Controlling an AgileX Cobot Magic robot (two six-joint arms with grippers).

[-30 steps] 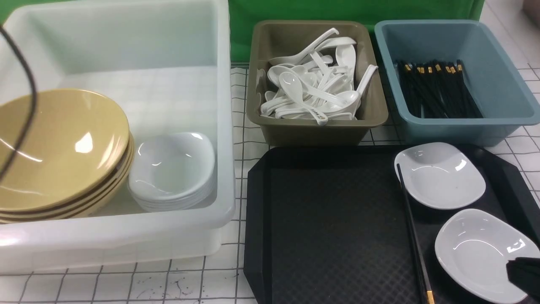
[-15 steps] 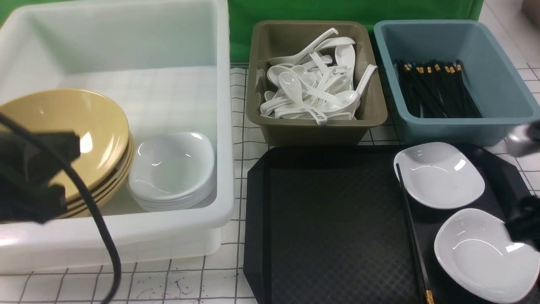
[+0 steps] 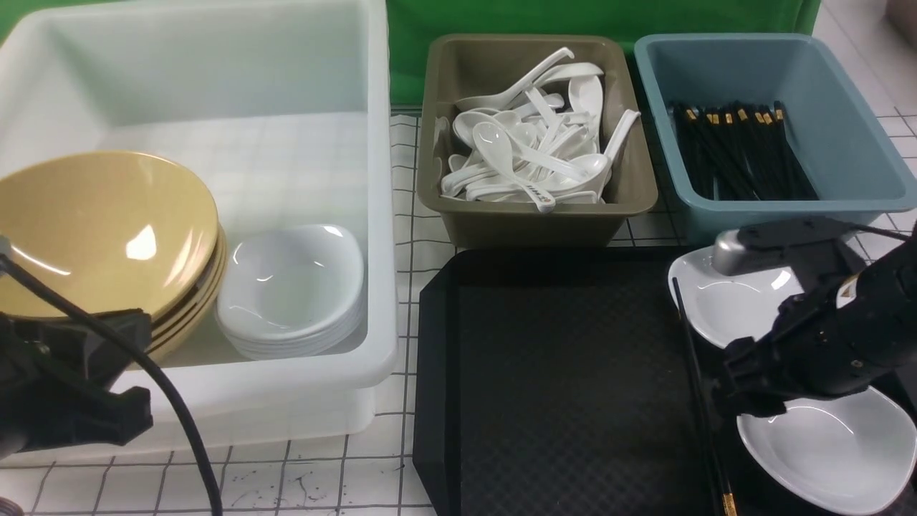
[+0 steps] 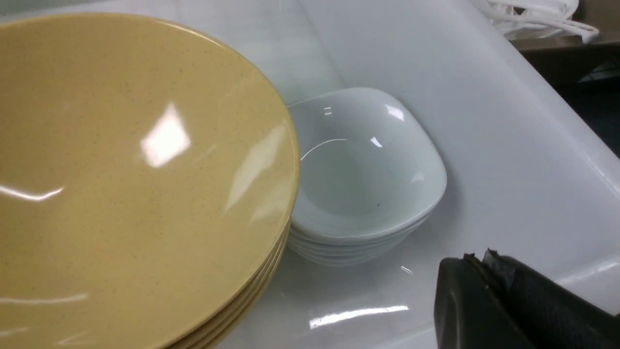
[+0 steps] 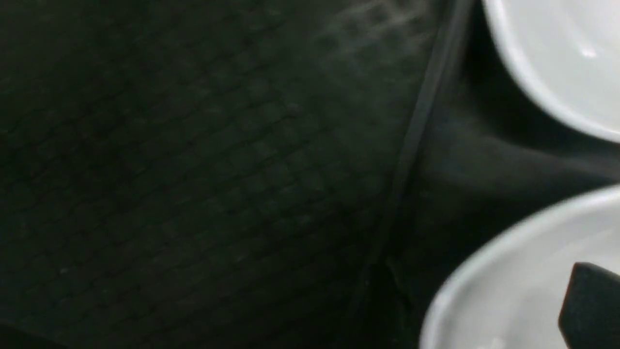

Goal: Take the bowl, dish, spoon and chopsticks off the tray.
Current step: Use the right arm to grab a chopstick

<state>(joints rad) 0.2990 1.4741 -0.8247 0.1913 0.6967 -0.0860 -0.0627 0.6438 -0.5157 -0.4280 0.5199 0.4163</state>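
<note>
The black tray (image 3: pixel 559 373) holds two white dishes, a far dish (image 3: pixel 706 301) and a near dish (image 3: pixel 838 451), with black chopsticks (image 3: pixel 691 351) lying left of them. My right gripper (image 3: pixel 745 390) hovers open over the near dish's left rim; one finger (image 5: pixel 591 300) shows above that dish (image 5: pixel 508 286), and nothing is held. The yellow bowl (image 3: pixel 100 236) tops a stack in the white tub (image 3: pixel 380 308). A marked spoon (image 3: pixel 534 192) lies in the olive tub (image 3: pixel 537 215). My left gripper (image 4: pixel 477 259) is shut and empty over the white tub's front wall.
A stack of white dishes (image 3: pixel 290 287) sits beside the bowls in the white tub. The blue tub (image 3: pixel 845 208) behind the tray holds several chopsticks. The olive tub is full of white spoons. The left arm's cable (image 3: pixel 179 430) hangs at the front left.
The right arm swung in from the right edge over the tray's dishes and its jaws opened. The left arm drew back and down from the bowls to the tub's front wall.
</note>
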